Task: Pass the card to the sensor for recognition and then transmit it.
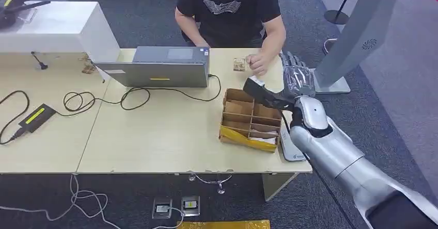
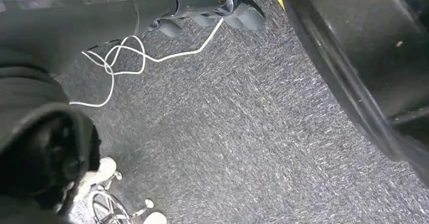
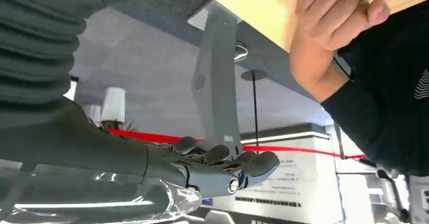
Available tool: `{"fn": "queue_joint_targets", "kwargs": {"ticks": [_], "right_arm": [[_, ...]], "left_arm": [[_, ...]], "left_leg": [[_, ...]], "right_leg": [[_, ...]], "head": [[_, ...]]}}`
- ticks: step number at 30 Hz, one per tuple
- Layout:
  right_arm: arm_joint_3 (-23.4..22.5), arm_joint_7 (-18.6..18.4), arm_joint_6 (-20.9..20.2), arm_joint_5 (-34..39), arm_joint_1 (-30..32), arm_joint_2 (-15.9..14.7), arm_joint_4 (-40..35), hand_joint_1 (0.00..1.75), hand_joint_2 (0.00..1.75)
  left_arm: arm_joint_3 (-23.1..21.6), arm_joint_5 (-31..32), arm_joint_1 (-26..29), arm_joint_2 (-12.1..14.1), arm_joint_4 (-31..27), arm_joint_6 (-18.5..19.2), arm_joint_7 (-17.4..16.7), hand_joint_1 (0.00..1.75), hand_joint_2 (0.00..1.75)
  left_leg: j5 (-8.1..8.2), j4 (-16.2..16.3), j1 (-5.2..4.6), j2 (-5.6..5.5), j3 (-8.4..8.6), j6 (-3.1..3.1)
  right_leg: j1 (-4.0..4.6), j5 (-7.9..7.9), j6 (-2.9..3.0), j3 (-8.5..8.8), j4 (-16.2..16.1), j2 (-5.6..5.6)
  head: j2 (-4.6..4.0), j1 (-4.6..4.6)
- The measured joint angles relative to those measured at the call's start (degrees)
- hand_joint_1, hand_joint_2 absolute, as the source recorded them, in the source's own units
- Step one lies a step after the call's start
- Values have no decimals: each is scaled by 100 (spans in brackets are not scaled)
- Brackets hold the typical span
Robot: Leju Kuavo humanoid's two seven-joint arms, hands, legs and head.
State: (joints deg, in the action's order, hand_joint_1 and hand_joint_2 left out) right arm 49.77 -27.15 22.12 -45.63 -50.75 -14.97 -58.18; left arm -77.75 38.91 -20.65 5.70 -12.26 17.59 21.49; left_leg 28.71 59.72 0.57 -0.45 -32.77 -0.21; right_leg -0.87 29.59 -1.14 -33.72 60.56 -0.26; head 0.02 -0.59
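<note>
Two hands, neither holding anything. The left hand (image 2: 222,4) hangs low beside the robot over grey carpet (image 2: 243,133), its fingers loosely extended with nothing between them and a white cable (image 2: 126,64) on the floor below it.

Well off to the left of the raised right hand sits an open grey laptop (image 1: 160,66). Nearer, just left of the seated person's hand (image 1: 258,63), a small tan piece lies flat on the table (image 1: 155,136). It looks like the card (image 1: 238,64), though it is too small to be sure. The person's fingers are curled close beside it, and I cannot tell whether they touch it.

The right hand (image 1: 297,76) is held up just to the right of the person's hand, its fingers straight and spread, the palm empty. Below it, nearer the robot, stands a divided cardboard box (image 1: 251,120).

A card should be light, thin, stiff and slick, and hard to lift off a flat tabletop. The safest hold is probably a pinch across both faces near one short edge, leaving most of the card free to show to a sensor. A light grip should be enough, since too firm a squeeze could bend the card or make it slip out.
</note>
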Motion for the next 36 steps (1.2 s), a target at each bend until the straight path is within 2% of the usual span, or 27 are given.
{"fn": "queue_joint_targets", "kwargs": {"ticks": [3, 7, 12, 15, 18, 22, 29, 33, 36], "right_arm": [[-101, -4, 55, 365, 5, -48, 2, 0, 0], [-336, 101, 192, 1394, 40, -112, 19, 0, 0], [-634, 157, 407, 2326, 54, -247, 72, 0, 0], [-855, 201, 678, 3282, 90, -391, 118, 0, 0], [-1111, 508, 881, 4350, 128, -544, 258, 0, 0], [-1395, 1054, 986, 5331, 141, -695, 544, 0, 0], [-1755, 1611, 1141, 6478, 272, -905, 1241, 0, 0], [-2035, 1915, 1255, 6994, 598, -1071, 1758, 0, 0], [-2194, 1958, 1220, 7151, 805, -1158, 2133, 0, 0]], "left_arm": [[2, -4, 21, 0, 0, -18, 0, 0, 0], [2, -7, 77, 0, 0, -61, -9, 0, 0], [7, -9, 145, 0, 0, -103, -111, 0, 0], [9, -57, 190, 9, 0, -105, -136, 0, 0], [39, -111, 255, 26, 0, -146, -184, 0, 0], [55, -116, 322, 55, 2, -197, -212, 0, 0], [164, -238, 403, 83, 2, -201, -240, 0, 0], [254, -352, 500, 109, 4, -221, -251, 0, 0], [310, -269, 536, 129, 7, -278, -408, 0, 0]], "left_leg": [[0, 0, 0, 0, 0, 0], [0, 0, 0, 0, 0, 0], [0, 1, 0, -1, 0, 0], [0, 1, 0, -1, -1, 0], [1, 1, -1, -1, -1, 0], [1, 1, -1, -1, -1, 0], [2, 1, -1, -2, 0, 0], [3, 1, -1, -17, -8, 1], [5, 1, -1, -10, -7, 2]], "right_leg": [[0, 0, 0, 0, 0, -1], [0, 0, 0, 0, 0, 0], [0, 0, 0, -1, -1, -3], [0, 0, 0, 0, -2, -3], [-1, 0, 0, 0, -2, -2], [-1, 0, 0, -1, -2, -2], [-1, 0, 0, -1, -3, -3], [-2, 1, 0, -1, -4, -22], [-2, 1, 0, -3, -5, -19]], "head": [[0, 0], [-2, 2], [-2, 0], [-2, -2], [0, 0], [-2, 0], [-2, 2], [0, 0], [-2, 2]]}}
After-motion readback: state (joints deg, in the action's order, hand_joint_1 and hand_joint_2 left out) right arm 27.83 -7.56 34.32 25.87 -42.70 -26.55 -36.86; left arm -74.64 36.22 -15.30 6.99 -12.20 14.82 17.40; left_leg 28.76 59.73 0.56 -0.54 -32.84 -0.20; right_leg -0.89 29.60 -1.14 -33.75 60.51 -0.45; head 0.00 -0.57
